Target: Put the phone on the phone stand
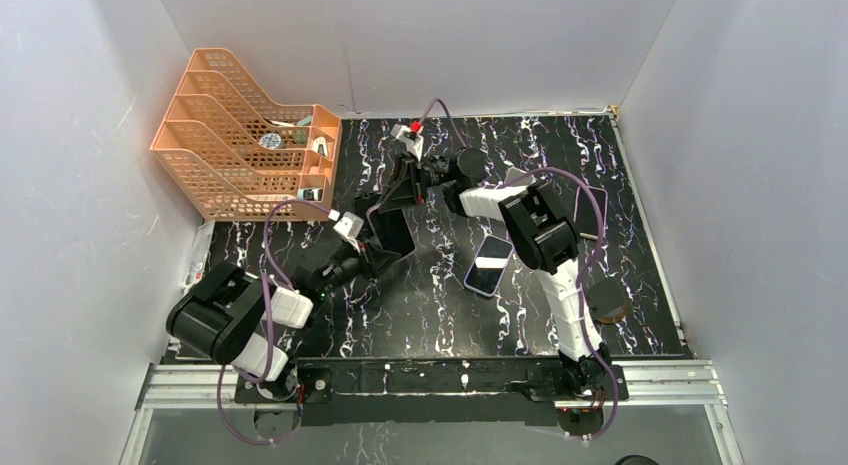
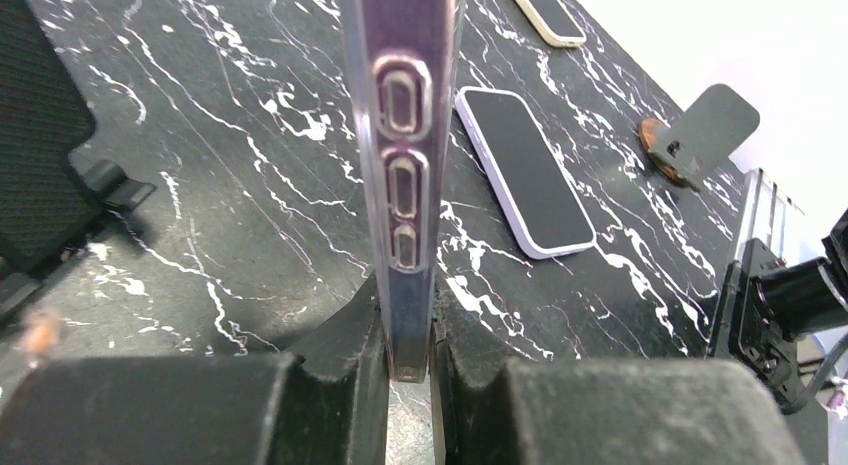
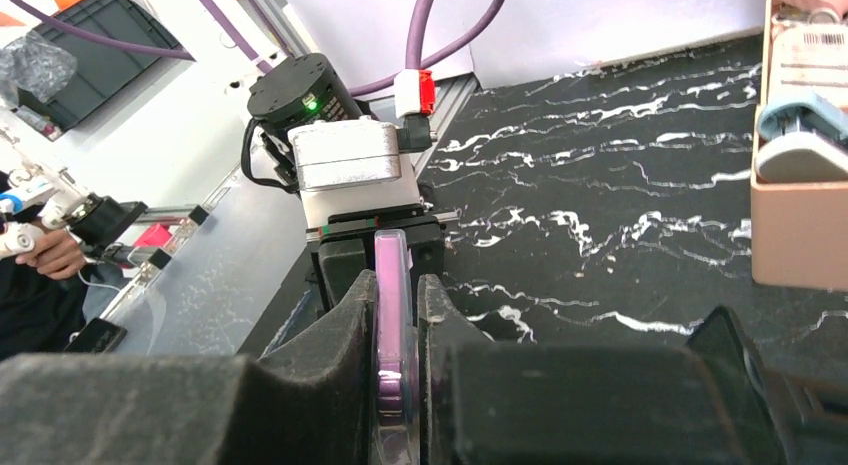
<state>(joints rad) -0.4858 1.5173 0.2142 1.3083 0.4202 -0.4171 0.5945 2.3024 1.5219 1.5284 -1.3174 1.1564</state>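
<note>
On the black, white-veined marble table point(image 1: 440, 315) I see my two arms meeting near the middle. My left gripper point(image 2: 408, 330) is clenched on the purple phone in a clear case point(image 2: 405, 135), which stands on its edge. My right gripper point(image 3: 398, 305) pinches the same phone from the opposite end, so its long axis runs between them. The dark phone stand on a round wooden base point(image 1: 607, 303) is well apart, at the right. It is nearer to my right arm, so I judge that arm should carry the phone.

Top cam's high up behind my bases, looking down on the whole tabletop point(image 1: 430, 320). Wrist cams ride right behind my fingers point(image 2: 335, 370), super close, looking from either end at the same edge-on phone point(image 3: 390, 285).
</note>
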